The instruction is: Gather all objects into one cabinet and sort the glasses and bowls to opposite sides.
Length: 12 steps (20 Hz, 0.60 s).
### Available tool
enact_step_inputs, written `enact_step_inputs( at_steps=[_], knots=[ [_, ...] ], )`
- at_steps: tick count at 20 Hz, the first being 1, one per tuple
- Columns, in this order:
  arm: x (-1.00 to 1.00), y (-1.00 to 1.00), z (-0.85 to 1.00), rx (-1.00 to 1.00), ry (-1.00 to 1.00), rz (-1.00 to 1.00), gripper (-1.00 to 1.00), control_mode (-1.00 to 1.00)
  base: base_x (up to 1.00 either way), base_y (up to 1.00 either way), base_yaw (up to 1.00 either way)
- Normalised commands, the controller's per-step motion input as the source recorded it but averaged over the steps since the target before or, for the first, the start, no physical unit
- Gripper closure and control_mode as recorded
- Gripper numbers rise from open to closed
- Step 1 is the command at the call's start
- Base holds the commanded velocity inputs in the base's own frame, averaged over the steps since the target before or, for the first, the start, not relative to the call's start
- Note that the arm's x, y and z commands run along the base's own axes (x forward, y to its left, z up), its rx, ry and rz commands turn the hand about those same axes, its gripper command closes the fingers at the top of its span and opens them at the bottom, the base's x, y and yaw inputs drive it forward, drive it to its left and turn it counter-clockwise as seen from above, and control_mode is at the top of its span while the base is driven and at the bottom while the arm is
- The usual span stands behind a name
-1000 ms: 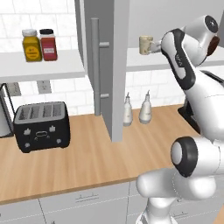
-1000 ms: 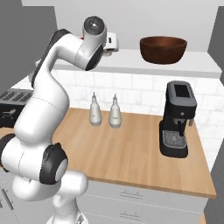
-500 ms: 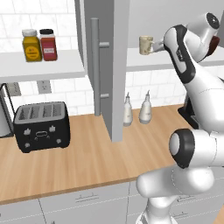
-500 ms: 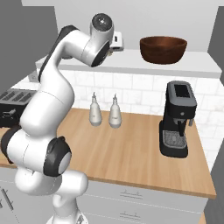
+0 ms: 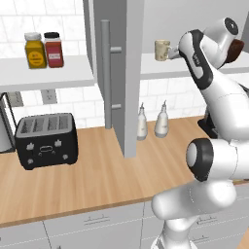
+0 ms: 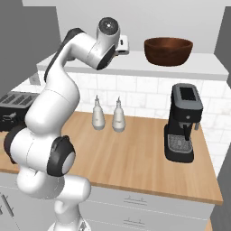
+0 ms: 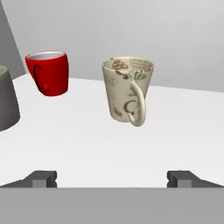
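Hand view, cream mug (image 7: pixel 127 89): glossy, tapered, printed, handle facing the camera, standing on white cabinet shelf (image 7: pixel 87 144).
Red cup (image 7: pixel 47 72): smooth, behind-left.
Grey mug (image 7: pixel 7 105): getting cropped at edge.
Gripper (image 7: pixel 113 178): gaping wide, holding nothing.
Bowl (image 6: pixel 168 50): dark wood-look, sitting further along shelf.

We see white tiled wall (image 5: pixel 63 102) | wooden counter (image 5: pixel 97 180) over grey drawers (image 5: pixel 92 226) | black toaster (image 5: pixel 46 141) | black coffee machine (image 6: pixel 182 122) | two white bottles (image 6: pixel 108 115).

toaster (image 5: pixel 46 140), coffee machine (image 6: pixel 183 122), bottles (image 6: pixel 108 114)
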Motion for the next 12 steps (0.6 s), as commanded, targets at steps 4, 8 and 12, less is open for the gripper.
enact_step_inputs(
  at_steps=[4, 8, 12],
  knots=[
    [0.49, 0.00, -0.02, 0.03, 0.00, 0.00, -1.00, -1.00, 0.00, 0.00, 0.00],
    [0.35, 0.00, 0.00, 0.04, 0.00, 0.00, -1.00, -1.00, 0.00, 0.00, 0.00],
    [0.20, 0.00, 0.00, 0.01, 0.00, 0.00, -1.00, -1.00, 0.00, 0.00, 0.00]
  ],
)
